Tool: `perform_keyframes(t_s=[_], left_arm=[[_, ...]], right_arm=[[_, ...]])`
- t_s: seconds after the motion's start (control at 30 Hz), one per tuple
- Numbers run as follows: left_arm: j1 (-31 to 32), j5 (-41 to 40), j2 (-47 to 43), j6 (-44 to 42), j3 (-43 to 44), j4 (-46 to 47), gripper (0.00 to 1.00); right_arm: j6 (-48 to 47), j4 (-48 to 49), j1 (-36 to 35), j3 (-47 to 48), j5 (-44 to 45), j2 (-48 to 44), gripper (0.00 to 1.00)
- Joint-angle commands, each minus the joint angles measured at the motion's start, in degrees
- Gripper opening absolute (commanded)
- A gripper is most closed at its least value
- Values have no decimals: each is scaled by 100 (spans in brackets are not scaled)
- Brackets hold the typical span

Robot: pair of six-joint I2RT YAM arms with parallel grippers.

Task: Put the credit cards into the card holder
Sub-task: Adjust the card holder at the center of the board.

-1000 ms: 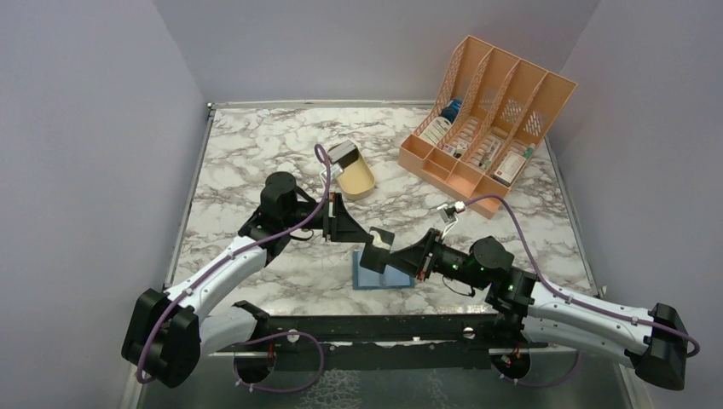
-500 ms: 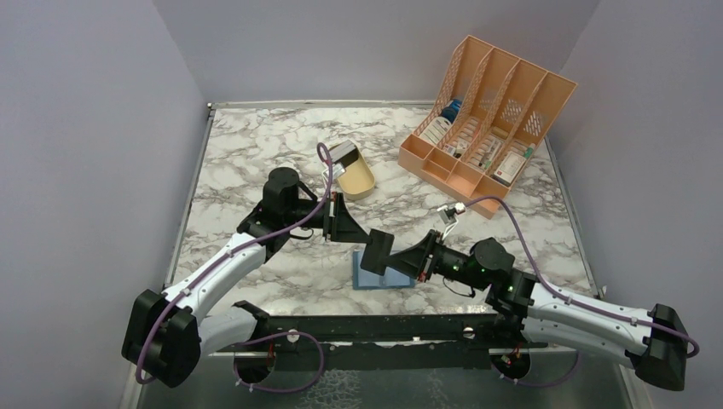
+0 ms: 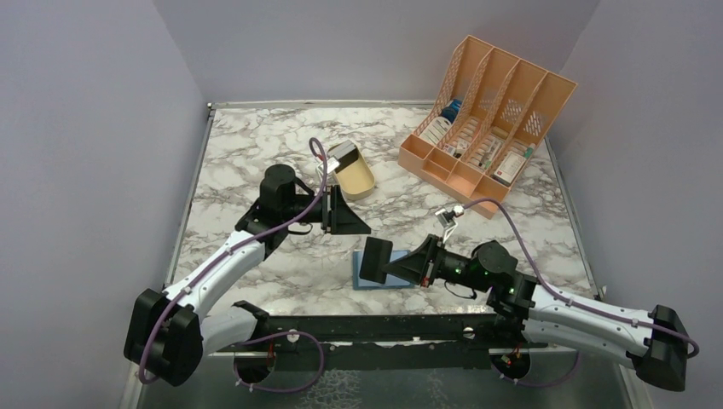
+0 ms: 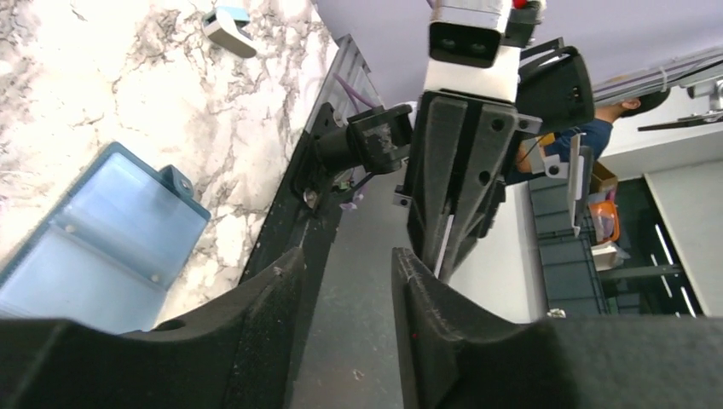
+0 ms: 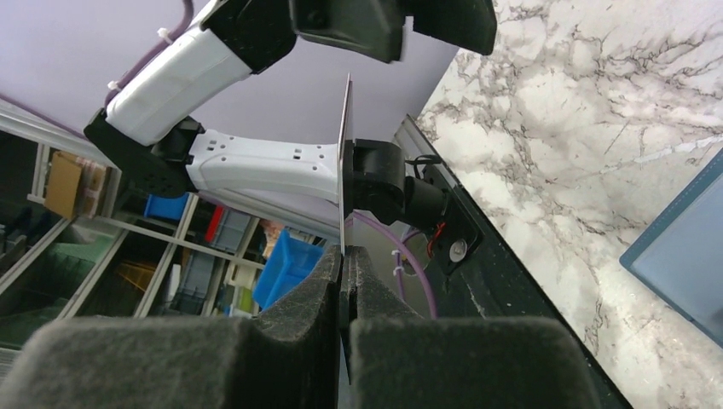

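Above the open card holder (image 4: 94, 247) on the marble table (image 3: 256, 153), a dark credit card (image 3: 376, 261) juts from the right gripper (image 5: 344, 273), whose fingers are clamped flat on it. The left gripper (image 4: 345, 273) has just parted halfway, empty, near the tan tray (image 3: 358, 179). Handover appears unfinished; pocketing remains.
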State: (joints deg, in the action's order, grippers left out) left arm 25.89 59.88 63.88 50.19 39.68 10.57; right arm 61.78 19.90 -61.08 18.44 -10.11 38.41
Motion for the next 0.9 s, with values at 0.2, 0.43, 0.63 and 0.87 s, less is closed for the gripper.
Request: perform_keyframes(t_s=[0.2, 0.43, 0.63, 0.87], left_arm=[[-13, -450, -909, 296, 72, 341, 61], [-8, -446, -940, -67, -240, 54, 74], [-7, -455, -885, 160, -436, 269, 71], [-6, -215, -675, 233, -651, 562, 15]], right_arm=[[211, 100, -20, 195, 247, 565, 1], [80, 49, -23, 509, 633, 571, 1], [-111, 66, -25, 789, 611, 735, 1], [-295, 124, -19, 1053, 428, 1217, 3]])
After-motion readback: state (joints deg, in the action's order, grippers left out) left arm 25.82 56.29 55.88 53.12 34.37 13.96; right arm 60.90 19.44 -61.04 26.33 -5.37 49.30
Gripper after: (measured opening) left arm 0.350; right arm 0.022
